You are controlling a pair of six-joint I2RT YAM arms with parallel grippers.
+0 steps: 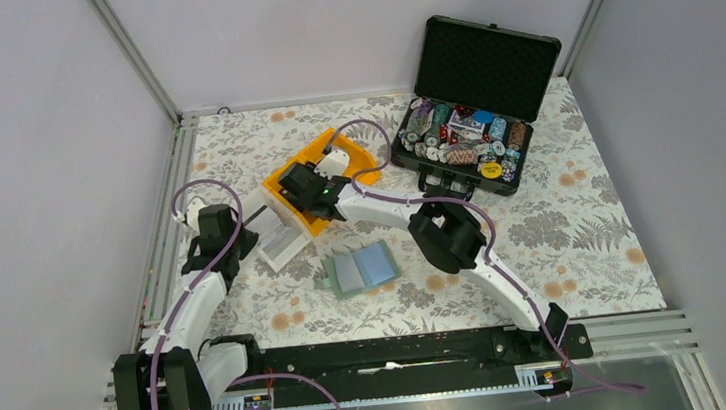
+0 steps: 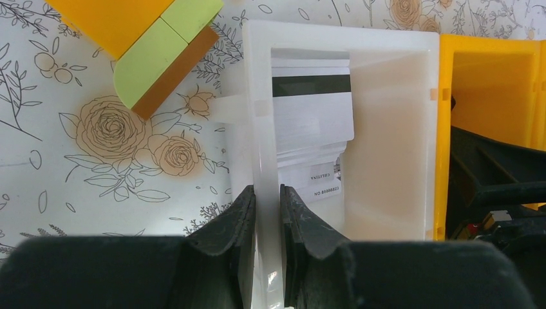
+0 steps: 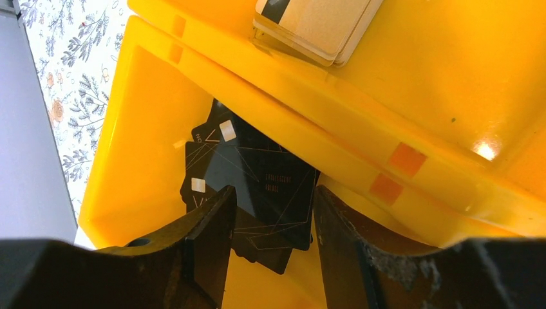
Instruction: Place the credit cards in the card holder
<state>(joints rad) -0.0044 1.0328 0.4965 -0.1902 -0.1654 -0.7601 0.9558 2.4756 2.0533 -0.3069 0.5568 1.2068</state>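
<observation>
Your right end effector (image 3: 273, 219) stands down inside the yellow bin (image 3: 148, 129) with its jaws apart and grasping nothing, just above the black credit cards (image 3: 257, 174), which lie in a loose, fanned pile on the bin floor. The main danger, in my judgement, is that the fingers close on two or three cards together, because they overlap, or that a thin card slides away flat and is missed. The compartment is narrow: the outer wall is on one side and the divider on the other, so a finger may scrape the plastic and push the whole bin. Your left end effector (image 2: 267, 212) is clenched on the wall of the white bin (image 2: 393, 129), which holds the pale credit cards (image 2: 312, 116); if this arm pulls, the bin can tilt and spill them. The card holder (image 1: 362, 268) lies open on the worktop (image 1: 563, 236), near the bins, and bare surface around it gives room to approach. However, the right arm's elbow hangs just beside it, so take care when you swing back.
</observation>
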